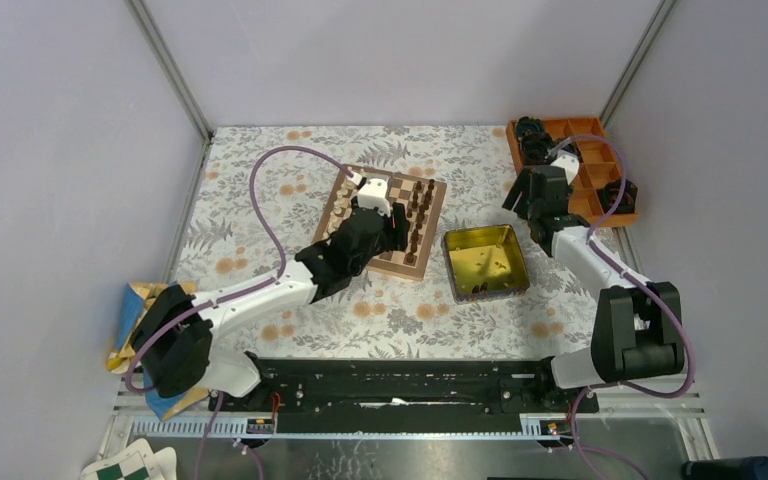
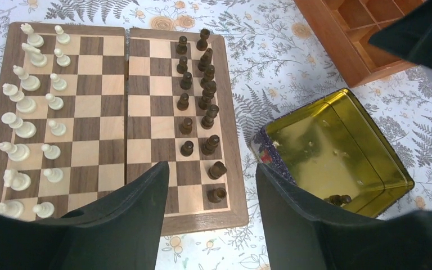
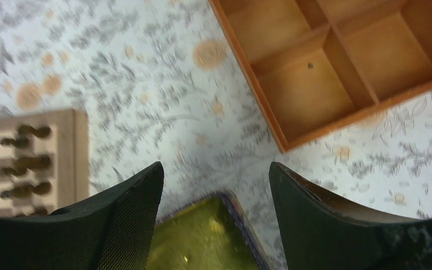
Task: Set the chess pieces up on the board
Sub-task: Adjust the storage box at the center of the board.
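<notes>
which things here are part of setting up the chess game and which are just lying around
For the job: chessboard, cream pieces, dark pieces, leftover piece in the yellow tin.
Just lying about: orange tray, black lumps in it, green checked sheet.

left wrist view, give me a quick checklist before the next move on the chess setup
1. cream pieces fill both their rows: ok
2. dark pieces fill both rows: not ok, two pawn squares nearest the camera are bare on the board
3. yellow tin emptied: not ok, a leftover piece lies by its near wall
4. left pincer open, empty: ok
5. right pincer open, empty: ok
</notes>
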Available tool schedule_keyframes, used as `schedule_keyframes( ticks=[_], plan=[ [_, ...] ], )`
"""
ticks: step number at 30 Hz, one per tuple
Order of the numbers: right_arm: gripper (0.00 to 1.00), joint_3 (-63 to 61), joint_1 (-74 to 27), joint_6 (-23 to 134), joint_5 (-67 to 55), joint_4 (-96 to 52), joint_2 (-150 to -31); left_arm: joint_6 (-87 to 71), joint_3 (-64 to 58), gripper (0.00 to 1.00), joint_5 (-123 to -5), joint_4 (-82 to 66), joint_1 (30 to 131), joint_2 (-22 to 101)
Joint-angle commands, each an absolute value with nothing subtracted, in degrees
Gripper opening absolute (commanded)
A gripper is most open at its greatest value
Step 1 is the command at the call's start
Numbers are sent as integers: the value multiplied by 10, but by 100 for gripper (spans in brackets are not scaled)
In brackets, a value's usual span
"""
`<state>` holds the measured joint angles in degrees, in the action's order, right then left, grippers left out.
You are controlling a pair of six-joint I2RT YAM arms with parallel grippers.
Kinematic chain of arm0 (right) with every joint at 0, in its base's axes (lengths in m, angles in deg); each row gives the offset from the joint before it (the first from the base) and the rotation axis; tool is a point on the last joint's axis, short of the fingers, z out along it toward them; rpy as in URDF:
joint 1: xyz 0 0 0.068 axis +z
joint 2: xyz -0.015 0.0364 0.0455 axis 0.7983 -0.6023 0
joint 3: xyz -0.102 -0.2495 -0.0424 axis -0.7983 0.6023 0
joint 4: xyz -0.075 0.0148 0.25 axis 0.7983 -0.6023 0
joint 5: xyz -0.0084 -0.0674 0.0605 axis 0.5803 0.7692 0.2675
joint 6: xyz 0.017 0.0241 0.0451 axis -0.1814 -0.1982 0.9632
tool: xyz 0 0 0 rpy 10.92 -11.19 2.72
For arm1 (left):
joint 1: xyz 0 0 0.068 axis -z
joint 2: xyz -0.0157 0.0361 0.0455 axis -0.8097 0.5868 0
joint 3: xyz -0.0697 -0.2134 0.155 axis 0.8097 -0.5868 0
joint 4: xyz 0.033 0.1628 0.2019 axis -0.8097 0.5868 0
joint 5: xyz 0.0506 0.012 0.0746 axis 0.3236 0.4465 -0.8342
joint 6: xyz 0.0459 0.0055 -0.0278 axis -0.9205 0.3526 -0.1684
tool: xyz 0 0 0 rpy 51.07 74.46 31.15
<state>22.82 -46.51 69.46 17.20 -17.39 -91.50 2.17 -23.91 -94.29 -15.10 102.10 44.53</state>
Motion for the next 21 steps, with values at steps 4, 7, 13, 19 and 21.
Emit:
schedule_keyframes(
  ticks=[4,7,13,19,21],
  plan=[
    [74,293,-449,674,182,-249,-865,55,-206,65,-985,-85,1050,408],
    [71,306,-446,673,176,-270,-855,63,-205,65,-987,-74,1054,400],
    [66,329,-441,676,170,-286,-844,70,-211,65,-990,-60,1055,379],
    [60,329,-437,680,154,-288,-876,71,-222,65,-997,-60,1058,363],
    [59,327,-436,681,153,-290,-889,70,-223,65,-998,-60,1058,362]
  ],
)
